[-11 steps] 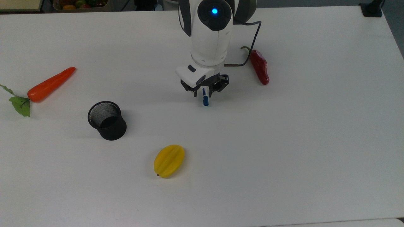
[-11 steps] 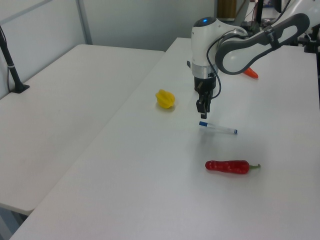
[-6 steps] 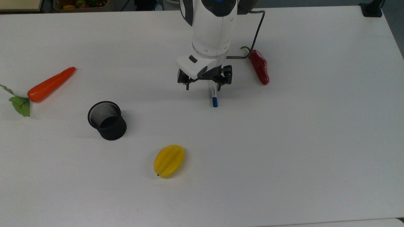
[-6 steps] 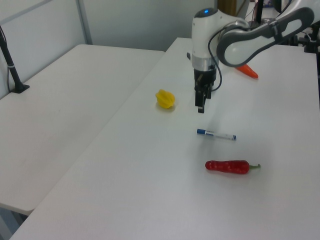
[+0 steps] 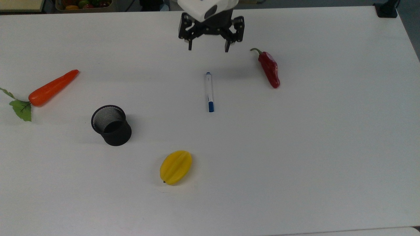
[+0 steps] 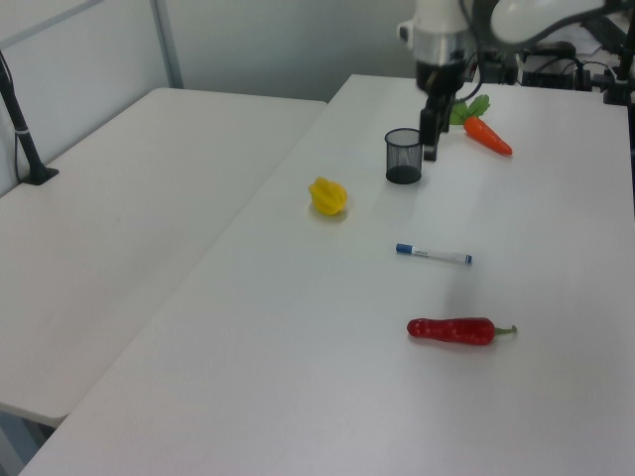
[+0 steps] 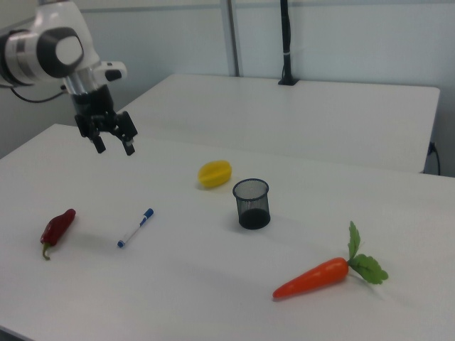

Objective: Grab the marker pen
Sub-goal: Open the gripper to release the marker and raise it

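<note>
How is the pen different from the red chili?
The pen is thin, straight and white with a blue cap; the chili is fatter, bumpy and red with a green stem. In the top view, the pen lies near the middle, the chili further right. Both lie flat on the white table, untouched.

The top view's upper edge cuts off the arm [image 5: 205, 6] above its wrist. At its far left corner, a tray of fruit [image 5: 83, 5] is cropped. In the left view the gripper [image 6: 430, 139] covers part of the carrot's leaves [image 6: 466, 107].
</note>
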`<state>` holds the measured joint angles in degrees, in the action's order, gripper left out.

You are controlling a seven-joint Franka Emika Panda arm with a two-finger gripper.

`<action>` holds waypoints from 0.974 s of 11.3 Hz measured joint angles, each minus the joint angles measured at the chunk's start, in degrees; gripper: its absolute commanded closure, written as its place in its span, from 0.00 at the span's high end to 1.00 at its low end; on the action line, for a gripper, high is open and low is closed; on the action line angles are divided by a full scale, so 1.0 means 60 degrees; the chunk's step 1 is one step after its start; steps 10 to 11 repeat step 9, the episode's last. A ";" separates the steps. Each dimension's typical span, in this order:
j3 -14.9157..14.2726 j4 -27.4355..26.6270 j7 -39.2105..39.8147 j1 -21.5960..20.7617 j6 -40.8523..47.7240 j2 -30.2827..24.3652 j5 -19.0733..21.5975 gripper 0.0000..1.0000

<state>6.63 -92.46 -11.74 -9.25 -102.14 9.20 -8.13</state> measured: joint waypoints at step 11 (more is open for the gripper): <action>-0.0070 -0.0118 0.2354 0.1754 0.1623 -0.1925 0.0926 1.00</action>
